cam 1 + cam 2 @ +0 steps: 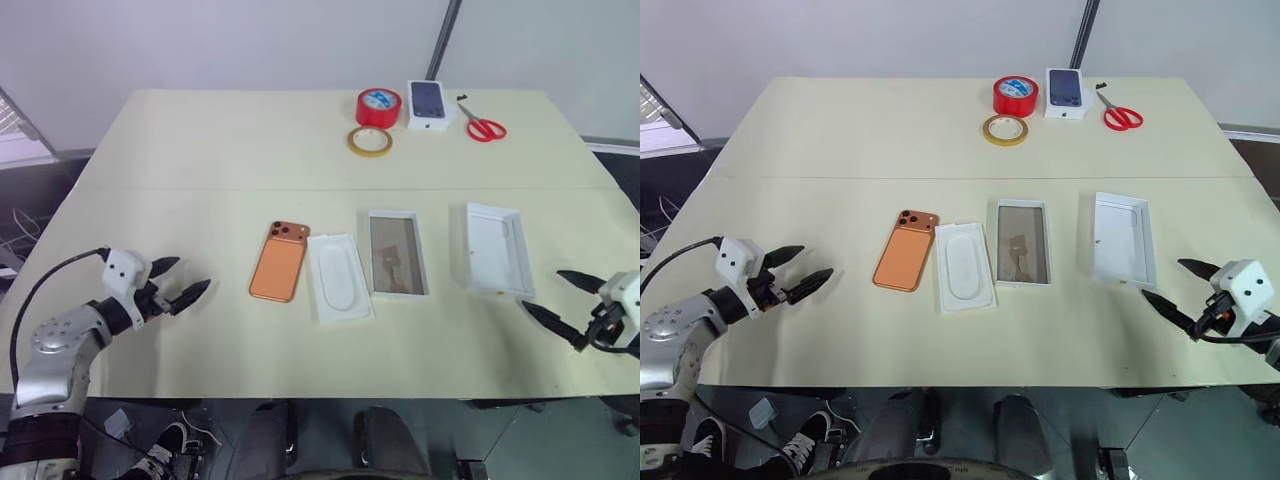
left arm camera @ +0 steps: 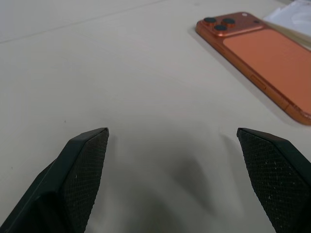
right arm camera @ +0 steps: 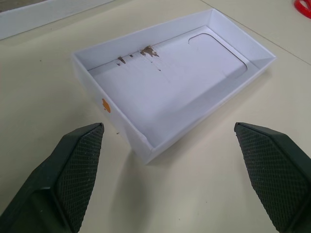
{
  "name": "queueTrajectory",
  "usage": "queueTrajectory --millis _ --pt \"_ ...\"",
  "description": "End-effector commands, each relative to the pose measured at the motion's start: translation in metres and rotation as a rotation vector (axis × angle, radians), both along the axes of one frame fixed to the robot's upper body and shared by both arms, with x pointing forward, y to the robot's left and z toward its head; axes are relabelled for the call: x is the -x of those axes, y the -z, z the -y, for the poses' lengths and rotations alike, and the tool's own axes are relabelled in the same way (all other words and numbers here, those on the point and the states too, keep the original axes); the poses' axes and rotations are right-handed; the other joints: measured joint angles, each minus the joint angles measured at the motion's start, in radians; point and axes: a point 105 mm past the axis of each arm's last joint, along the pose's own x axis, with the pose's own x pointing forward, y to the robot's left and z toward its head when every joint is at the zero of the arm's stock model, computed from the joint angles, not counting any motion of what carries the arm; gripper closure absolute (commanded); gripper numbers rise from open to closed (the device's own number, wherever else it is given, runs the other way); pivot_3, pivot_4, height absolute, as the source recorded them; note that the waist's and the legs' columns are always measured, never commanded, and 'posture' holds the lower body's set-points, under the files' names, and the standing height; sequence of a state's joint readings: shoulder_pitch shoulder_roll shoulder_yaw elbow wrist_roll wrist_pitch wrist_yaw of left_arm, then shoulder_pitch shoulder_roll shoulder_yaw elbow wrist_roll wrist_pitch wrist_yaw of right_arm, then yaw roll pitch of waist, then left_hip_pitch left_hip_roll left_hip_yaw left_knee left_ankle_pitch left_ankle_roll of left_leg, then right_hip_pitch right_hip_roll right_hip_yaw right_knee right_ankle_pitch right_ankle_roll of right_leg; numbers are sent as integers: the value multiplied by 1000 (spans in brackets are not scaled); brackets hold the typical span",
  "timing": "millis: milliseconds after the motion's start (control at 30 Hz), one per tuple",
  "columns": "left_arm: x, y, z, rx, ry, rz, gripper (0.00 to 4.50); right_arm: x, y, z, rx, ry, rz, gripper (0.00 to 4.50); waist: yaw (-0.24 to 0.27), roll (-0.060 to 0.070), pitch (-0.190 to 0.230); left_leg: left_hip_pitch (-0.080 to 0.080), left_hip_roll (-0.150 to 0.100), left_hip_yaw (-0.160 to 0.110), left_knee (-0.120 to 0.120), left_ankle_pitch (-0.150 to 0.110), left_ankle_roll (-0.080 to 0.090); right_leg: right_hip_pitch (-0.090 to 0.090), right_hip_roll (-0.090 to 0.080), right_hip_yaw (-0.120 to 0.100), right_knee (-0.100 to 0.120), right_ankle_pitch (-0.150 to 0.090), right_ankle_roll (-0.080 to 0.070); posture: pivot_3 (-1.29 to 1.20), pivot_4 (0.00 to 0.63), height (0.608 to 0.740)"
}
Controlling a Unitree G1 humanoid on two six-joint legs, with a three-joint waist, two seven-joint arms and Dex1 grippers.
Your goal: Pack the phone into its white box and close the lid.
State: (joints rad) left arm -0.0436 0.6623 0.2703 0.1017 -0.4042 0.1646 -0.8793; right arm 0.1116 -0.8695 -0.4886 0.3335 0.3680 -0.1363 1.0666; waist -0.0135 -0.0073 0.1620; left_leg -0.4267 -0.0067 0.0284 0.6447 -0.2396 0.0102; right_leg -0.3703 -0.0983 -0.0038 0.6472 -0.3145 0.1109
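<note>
Table: white box (bare), lid

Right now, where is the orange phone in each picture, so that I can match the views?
Left eye view: the phone lies lens-up on the table, directly left of the flat white insert.
Right eye view: the same spot, left of the insert, centre-left.
Left wrist view: upper right, beyond the open left gripper.
Right wrist view: not in it; the lid is there.
Shared landmark: the flat white insert.
</note>
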Motion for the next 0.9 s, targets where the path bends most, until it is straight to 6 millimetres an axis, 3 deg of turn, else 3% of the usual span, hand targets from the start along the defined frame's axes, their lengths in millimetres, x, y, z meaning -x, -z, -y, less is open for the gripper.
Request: queueTrajectory --millis 33,767,900 --pt "-2 -17 1 -16 19 71 54 1 -14 6 4 8 40 0 0 0 0 0 0 0 0 0 0 0 0 0 0 0 0 0 150 728" --pt "-9 -25 7 -89 65 137 54 -6 -12 0 17 -29 40 0 1 0 0 0 0 0 0 0 0 0 0 0 0 0 0 0 150 728" --pt "-9 -24 17 -45 112 77 54 -13 -21 -8 23 -59 66 0 0 0 0 0 0 0 0 0 0 0 0 0 0 0 0 0 150 728"
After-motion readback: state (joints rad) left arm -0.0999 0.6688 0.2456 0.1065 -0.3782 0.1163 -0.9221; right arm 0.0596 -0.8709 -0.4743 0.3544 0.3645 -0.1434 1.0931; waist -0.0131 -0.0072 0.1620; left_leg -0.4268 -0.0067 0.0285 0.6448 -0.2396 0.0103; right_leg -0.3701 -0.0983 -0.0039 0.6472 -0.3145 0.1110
